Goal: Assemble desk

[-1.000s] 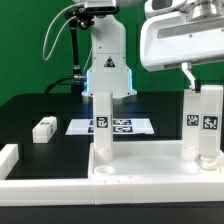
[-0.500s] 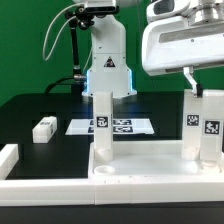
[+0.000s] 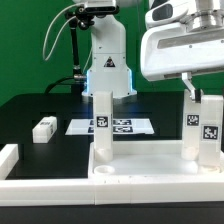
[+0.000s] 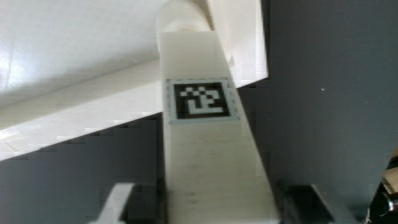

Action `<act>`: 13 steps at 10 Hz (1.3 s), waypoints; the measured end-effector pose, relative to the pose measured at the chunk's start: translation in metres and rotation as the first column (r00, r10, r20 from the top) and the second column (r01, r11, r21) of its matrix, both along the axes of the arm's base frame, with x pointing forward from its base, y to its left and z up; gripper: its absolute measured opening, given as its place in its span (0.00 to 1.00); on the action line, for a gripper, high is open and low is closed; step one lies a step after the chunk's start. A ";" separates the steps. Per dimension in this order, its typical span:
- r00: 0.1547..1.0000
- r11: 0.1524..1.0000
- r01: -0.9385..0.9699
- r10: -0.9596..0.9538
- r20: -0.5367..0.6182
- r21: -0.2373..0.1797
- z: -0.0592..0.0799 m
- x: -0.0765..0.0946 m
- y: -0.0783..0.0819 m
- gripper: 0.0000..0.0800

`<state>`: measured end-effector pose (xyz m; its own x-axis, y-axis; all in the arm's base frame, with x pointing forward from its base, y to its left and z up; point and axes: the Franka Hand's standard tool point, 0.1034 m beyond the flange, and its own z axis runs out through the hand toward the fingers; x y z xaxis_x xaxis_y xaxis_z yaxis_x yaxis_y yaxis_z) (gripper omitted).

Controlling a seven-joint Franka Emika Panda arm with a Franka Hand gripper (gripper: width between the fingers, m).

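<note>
On the black table [image 3: 40, 105], the wide white rimmed plastic desk top [image 3: 150, 165] lies flat. At its corner on the exterior view's right, the white two-finger gripper [image 3: 198, 97] has sunk slightly, jaws clamped on the tall white block leg [image 3: 205, 135], so that leg is probably seating. It stands upright, its black-and-white square tag [image 4: 201, 100] facing outward. A second leg [image 3: 101, 125] stands on the opposite corner, and a third leg [image 3: 44, 128] lies loose.
</note>
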<state>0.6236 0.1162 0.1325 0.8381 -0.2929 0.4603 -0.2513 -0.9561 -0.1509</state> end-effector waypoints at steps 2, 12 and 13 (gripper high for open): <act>1.000 1.000 0.001 -0.001 0.015 -0.001 0.000 0.002 -0.001 0.36; 1.000 1.000 -0.010 0.010 0.015 -0.007 0.000 0.002 -0.001 0.81; 1.000 1.000 -0.012 0.012 0.015 -0.008 0.000 0.002 -0.001 0.81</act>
<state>0.6255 0.1151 0.1330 0.8345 -0.2790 0.4752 -0.2375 -0.9603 -0.1466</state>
